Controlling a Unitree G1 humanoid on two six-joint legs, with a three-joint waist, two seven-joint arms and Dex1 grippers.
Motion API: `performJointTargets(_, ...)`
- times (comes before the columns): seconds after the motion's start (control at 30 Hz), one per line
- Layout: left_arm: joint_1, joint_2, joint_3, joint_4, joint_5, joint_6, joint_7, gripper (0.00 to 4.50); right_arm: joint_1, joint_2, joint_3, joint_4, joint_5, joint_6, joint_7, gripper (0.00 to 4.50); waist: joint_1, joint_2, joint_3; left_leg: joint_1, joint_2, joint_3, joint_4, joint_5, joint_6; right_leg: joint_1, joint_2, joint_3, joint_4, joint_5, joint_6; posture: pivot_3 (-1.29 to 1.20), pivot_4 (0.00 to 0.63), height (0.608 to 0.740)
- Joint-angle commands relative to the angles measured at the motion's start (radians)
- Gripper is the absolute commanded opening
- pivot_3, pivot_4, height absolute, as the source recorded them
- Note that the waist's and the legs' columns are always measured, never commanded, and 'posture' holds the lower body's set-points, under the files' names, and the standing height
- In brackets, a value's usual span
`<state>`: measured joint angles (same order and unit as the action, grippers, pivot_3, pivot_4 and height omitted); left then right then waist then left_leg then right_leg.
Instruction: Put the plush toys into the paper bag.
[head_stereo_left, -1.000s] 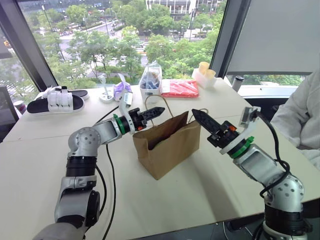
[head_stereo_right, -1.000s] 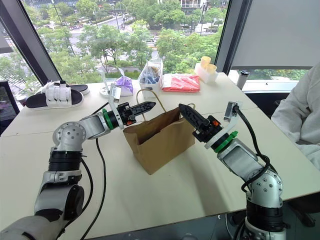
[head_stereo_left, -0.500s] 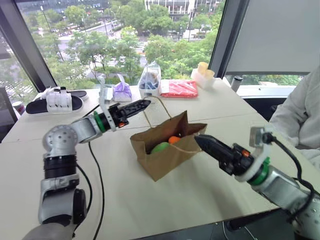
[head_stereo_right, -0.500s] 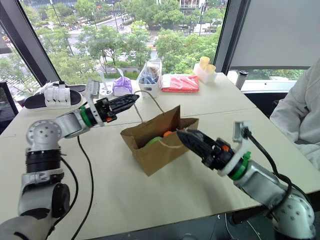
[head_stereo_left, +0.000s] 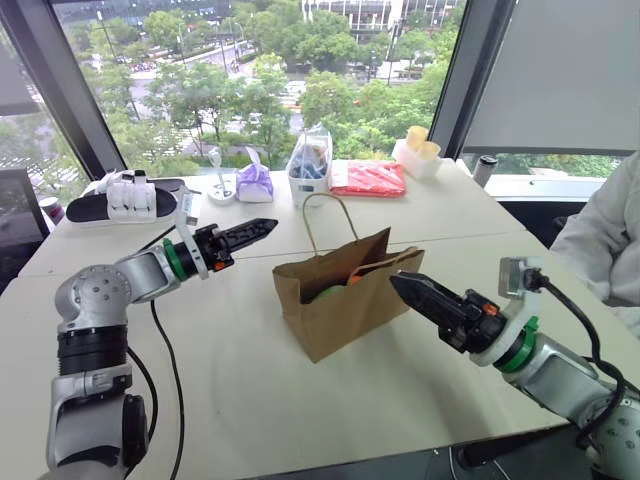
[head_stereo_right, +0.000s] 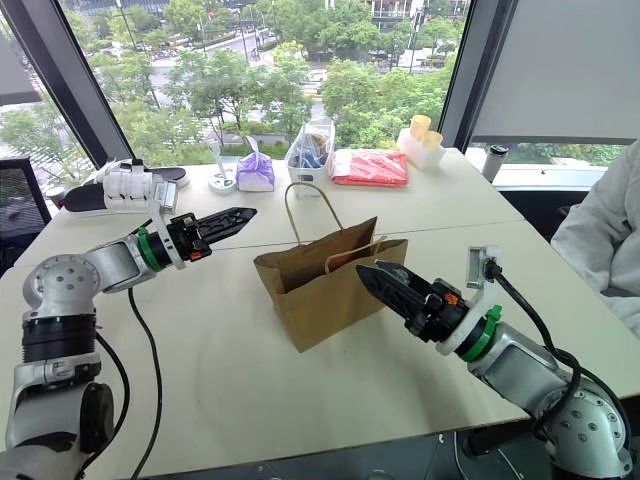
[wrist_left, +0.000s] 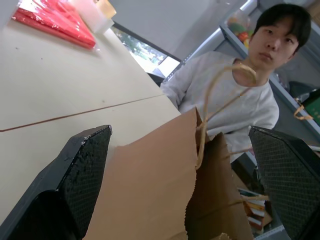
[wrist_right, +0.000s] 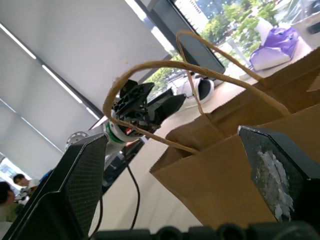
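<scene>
Left wrist view: left gripper (wrist_left: 185, 185) fingers wide apart, empty; right gripper (wrist_right: 175, 185) likewise spread, holding nothing. Both sit just off opposite sides of the paper bag (head_stereo_left: 340, 305), not touching. Plush toys (head_stereo_left: 328, 293) sit inside it: green and a sliver of orange visible at the mouth. Likely light, squashy, grippy fuzz; pinch mid-body. Bag is thin and crumples easily, so lift by the handles (head_stereo_left: 322, 215).

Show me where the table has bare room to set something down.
Free: the near tabletop in front of the paper bag, between both arms. Crowded: the far edge by the window, with the purple pouch, clear plastic bag and red packet.
</scene>
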<state>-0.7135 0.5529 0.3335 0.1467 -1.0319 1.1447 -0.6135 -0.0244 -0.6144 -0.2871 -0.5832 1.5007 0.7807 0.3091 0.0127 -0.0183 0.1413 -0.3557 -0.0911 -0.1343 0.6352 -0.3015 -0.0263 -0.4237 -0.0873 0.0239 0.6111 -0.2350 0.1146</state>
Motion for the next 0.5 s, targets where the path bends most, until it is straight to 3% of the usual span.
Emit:
performJointTargets(0.03, 0.047, 0.054, -0.021, -0.036, 0.045, -0.032, -0.065, 4.5, 0.021, -0.019, 0.075, -0.039, -0.135, 0.007, 0.01, 3.64, -0.005, -0.001, 0.0, 0.0, 0.0, 0.0, -0.001, 0.0, 0.0, -0.001, 0.0, 0.0, 0.0, 0.0, 0.0, 0.0, 0.15, 0.74)
performJointTargets(0.27, 0.147, 0.148, -0.14, -0.097, 0.169, -0.184, -0.292, 4.5, -0.101, 0.041, 0.28, 0.008, -0.395, -0.02, 0.066, 0.17, -0.006, -0.001, 0.0, 0.001, 0.001, 0.002, -0.001, 0.0, 0.0, -0.001, 0.001, 0.0, 0.0, 0.0, 0.0, 0.0, 0.15, 0.74)
performJointTargets(0.5, 0.196, 0.2, -0.22, -0.224, 0.201, -0.198, -0.405, 4.5, -0.223, 0.086, 0.35, 0.063, -0.469, 0.005, 0.137, 0.08, -0.003, -0.002, -0.001, -0.001, 0.0, 0.001, 0.001, 0.0, 0.0, -0.001, 0.0, -0.001, 0.0, 0.0, 0.0, 0.0, 0.15, 0.74)
